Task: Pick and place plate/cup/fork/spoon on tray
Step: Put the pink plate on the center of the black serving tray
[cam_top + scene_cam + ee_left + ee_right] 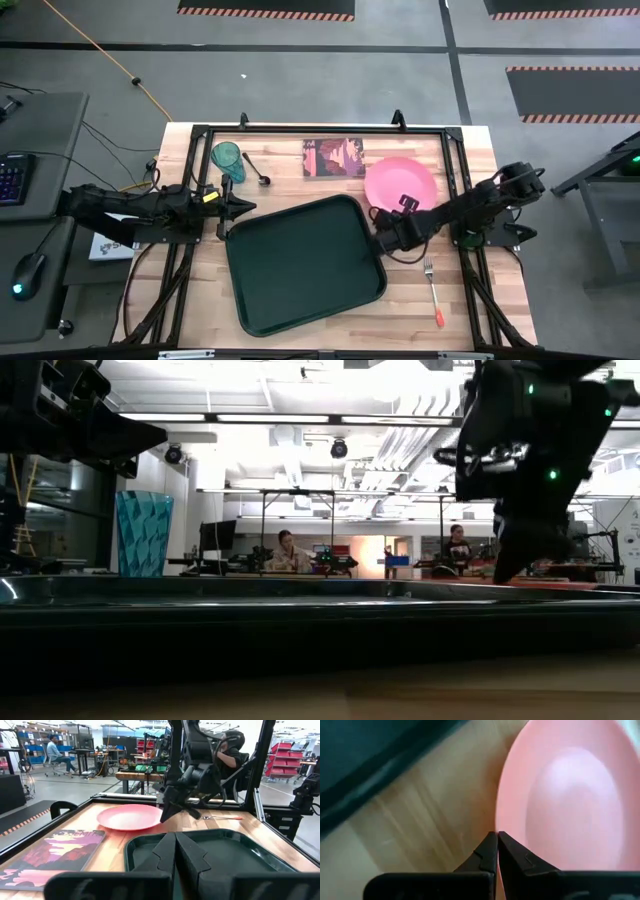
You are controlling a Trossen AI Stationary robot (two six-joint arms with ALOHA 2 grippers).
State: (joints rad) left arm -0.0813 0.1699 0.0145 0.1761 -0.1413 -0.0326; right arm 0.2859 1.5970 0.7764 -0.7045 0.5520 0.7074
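Note:
The pink plate lies flat on the table, right of the dark green tray. My right gripper is shut at the plate's near-left rim; it also shows in its wrist view. My left gripper is shut and empty, and hovers by the tray's far left corner. The teal cup stands upright at the far left, with the dark spoon lying beside it. The orange-handled fork lies on the wood right of the tray. My right gripper is shut at the plate's rim on the side toward the tray. One finger is over the wood outside the rim and the other is over the plate's inside. The fingers slant down from the table's right. The plate still lies flat on the table.
A dark-red picture book lies at the far edge between the cup and the plate. A black frame runs around the table's edges. The tray's raised rim stands between the two grippers. People sit at desks in the room beyond.

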